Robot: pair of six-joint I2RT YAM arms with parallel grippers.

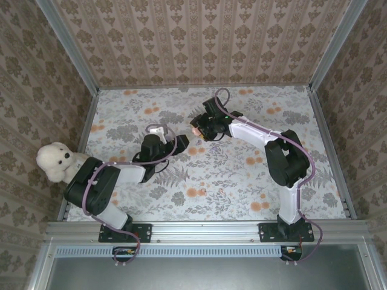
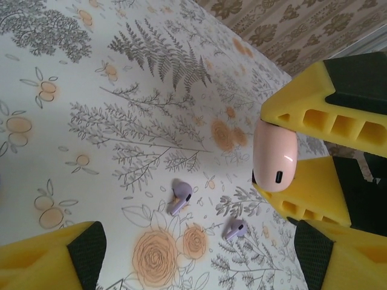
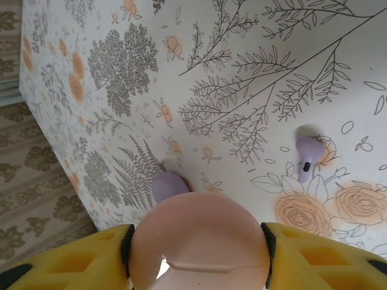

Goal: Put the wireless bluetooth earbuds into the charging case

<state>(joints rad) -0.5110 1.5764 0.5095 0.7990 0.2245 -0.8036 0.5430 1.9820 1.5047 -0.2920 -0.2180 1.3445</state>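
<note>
My right gripper (image 1: 201,129) clamps the pink case (image 3: 199,238), bottom centre of its wrist view; left gripper (image 1: 173,145) w/ jaws spread wide; 2 purple earbuds, one (image 2: 180,198) and the other (image 2: 234,229), lie apart on the table (image 1: 242,181), lower centre of left wrist view.

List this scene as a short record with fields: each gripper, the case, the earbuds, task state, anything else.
left gripper: open, holding nothing, poised beside the case
right gripper: shut on the charging case
charging case: pink, clamped between the right fingers
earbuds: two, purple, lying apart on the floral table
task state: neither earbud in the case yet
other: white plush toy at the table's left edge
</note>
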